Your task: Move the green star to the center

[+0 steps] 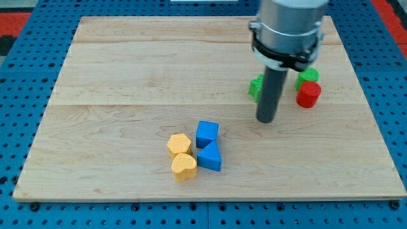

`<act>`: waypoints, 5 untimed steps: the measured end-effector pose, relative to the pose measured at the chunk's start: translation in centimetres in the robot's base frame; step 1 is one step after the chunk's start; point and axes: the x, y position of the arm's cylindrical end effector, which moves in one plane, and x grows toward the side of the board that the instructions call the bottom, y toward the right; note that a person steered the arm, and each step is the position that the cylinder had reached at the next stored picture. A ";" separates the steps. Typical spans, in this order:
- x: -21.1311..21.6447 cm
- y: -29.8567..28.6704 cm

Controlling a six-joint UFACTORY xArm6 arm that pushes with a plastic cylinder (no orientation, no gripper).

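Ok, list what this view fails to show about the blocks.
- Green block, camera view: my rod covers most of it, so its shape is unclear.
- Second green block: the red block hides the lower front of it.
- My tip: whether it touches the first green block is unclear.

1. A robot test bench in a lab, not a home or a shop.
2. A pale wooden board [127, 76] lies flat on a blue perforated metal base [19, 203] with rows of small holes.
3. A grey robot arm [289, 25] ends in a dark rod.
4. Small coloured toy blocks [194, 151] sit on the board as test pieces.
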 end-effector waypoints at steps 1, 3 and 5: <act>0.6 0.3; -4.1 1.7; -4.4 -2.9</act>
